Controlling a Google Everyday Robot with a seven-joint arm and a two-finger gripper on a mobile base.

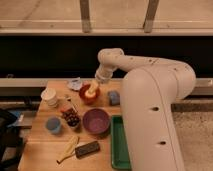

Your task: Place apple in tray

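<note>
The red-orange bowl (90, 95) stands at the back middle of the wooden table. A pale yellow shape in it looks like the apple (88, 94), but my gripper partly covers it. My gripper (92, 89) hangs from the white arm (150, 90) and is above this bowl, just over the pale shape. The green tray (118, 146) lies at the front right of the table, partly hidden behind my arm, with nothing visible in it.
A purple bowl (96, 121) sits left of the tray. Dark grapes (71, 117), a blue cup (53, 125), a white cup (49, 96), a banana (67, 148), a black block (87, 148), a blue object (114, 96) and a pale packet (75, 83) are spread over the table.
</note>
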